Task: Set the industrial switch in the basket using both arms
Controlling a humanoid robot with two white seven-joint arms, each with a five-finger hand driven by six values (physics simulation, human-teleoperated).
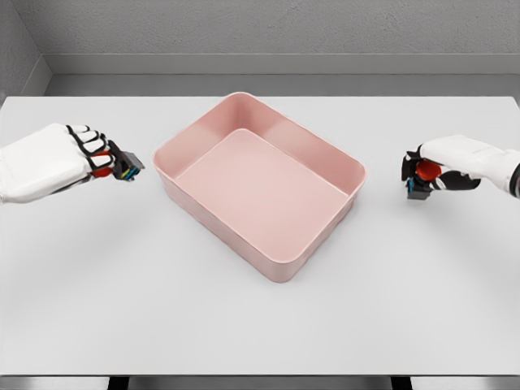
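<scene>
A pink rectangular basket (pixel 325 146) sits turned at an angle in the middle of the white table, with nothing inside. My left hand (pixel 99 153) hovers left of it, fingers curled around a small industrial switch (pixel 123 162) with a dark body and a red part. On the far side, my right hand (pixel 424 173) is closed on a second switch (pixel 422 175), its red button showing between the fingers and its dark base hanging below. Both hands stand well outside the basket's walls.
The white table (pixel 260 325) stops short of a grey wall behind. Its front edge runs along the bottom of the view.
</scene>
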